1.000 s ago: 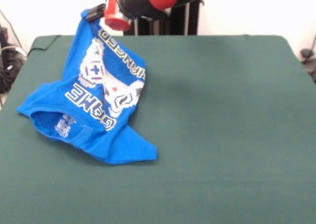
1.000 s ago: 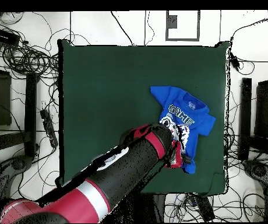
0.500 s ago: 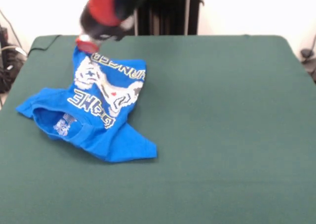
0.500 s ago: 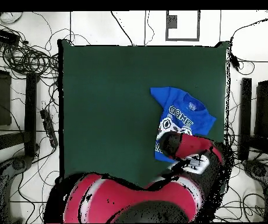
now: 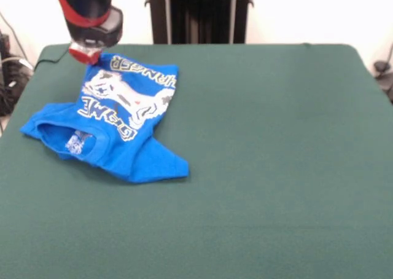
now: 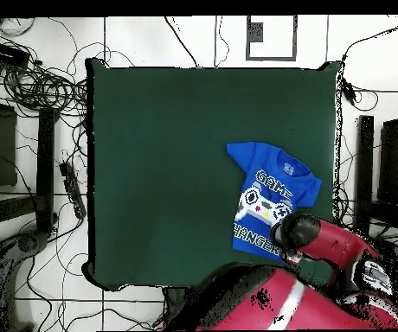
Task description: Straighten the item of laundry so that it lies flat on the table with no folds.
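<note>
The item of laundry [image 5: 116,116], a bright blue T-shirt, lies print-up on the left part of the table [image 5: 276,137]. Its collar points toward the near left and its hem toward the far edge. One sleeve [image 5: 161,167] sticks out to the near right, and the cloth around the collar is still rumpled. My gripper [image 5: 86,53] hangs right at the hem's far left corner. Its red and black housing hides whether it is open or shut. From overhead, the shirt [image 6: 272,203] sits near the right edge of the table [image 6: 159,156], with the gripper [image 6: 286,249] at its lower edge.
In the overhead view the red arm [image 6: 324,285] covers the table's lower right corner. Cables [image 6: 38,82] and dark equipment lie on the floor around the table. The shirt is close to the table's left edge in the front view.
The gripper has gone left and down in the front view. The hem that hung raised from it now rests on the table, and the shirt lies spread flatter.
</note>
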